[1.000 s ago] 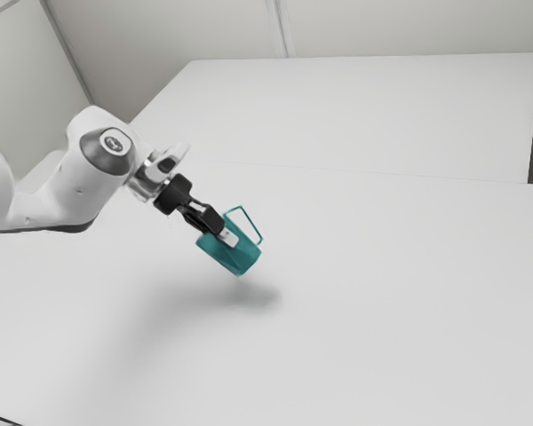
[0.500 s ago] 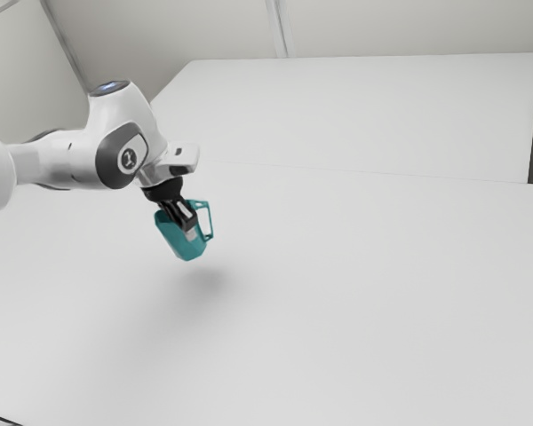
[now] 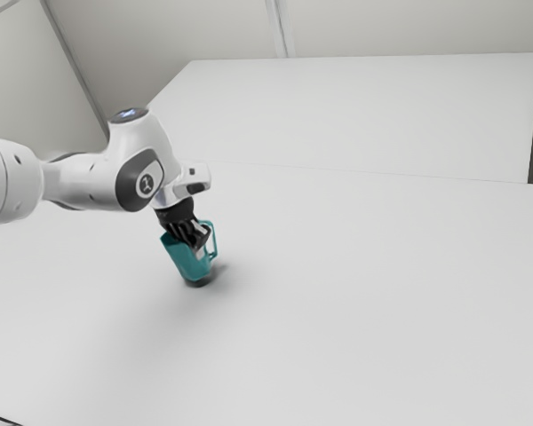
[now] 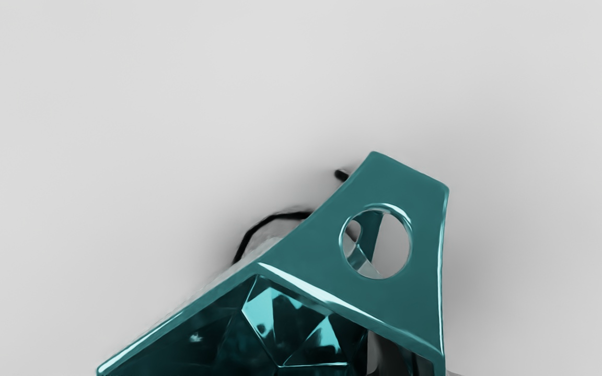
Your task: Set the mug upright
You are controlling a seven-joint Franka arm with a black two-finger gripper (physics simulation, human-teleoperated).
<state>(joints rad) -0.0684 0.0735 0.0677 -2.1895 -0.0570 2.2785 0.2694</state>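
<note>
Nearest, the mouth of the teal mug (image 4: 301, 313) opens toward the wrist view's camera, its inside cut into shiny facets. Its handle (image 4: 426, 230) stands out broad and flat, with a round opening through it. A dark finger (image 4: 387, 357) reaches down inside the mug, close to the handle side. Past the mug's outer side runs a thin black curve (image 4: 275, 215); I cannot tell what it is.

In the exterior view, taking twelve o'clock as the far side, a dark cable (image 3: 2, 419) crosses the corner at about eight o'clock. The mug sits at eight o'clock from the middle, closer in, with its handle toward two. It is tilted, not upright: the mouth leans toward eleven, the base points toward five. The black hand (image 3: 196, 243) is closed on the mug, gripping its wall. The base is at or just above the white tabletop (image 3: 382, 311), over a dark shadow; whether it touches, I cannot tell. The white arm (image 3: 80, 182) comes in from nine o'clock.

Farther off, a thin seam crosses the white surface, with a pale panel (image 3: 355, 115) beyond it toward one o'clock. Farthest is the grey wall (image 3: 409, 27), with an upright strip (image 3: 282, 27) at twelve.
</note>
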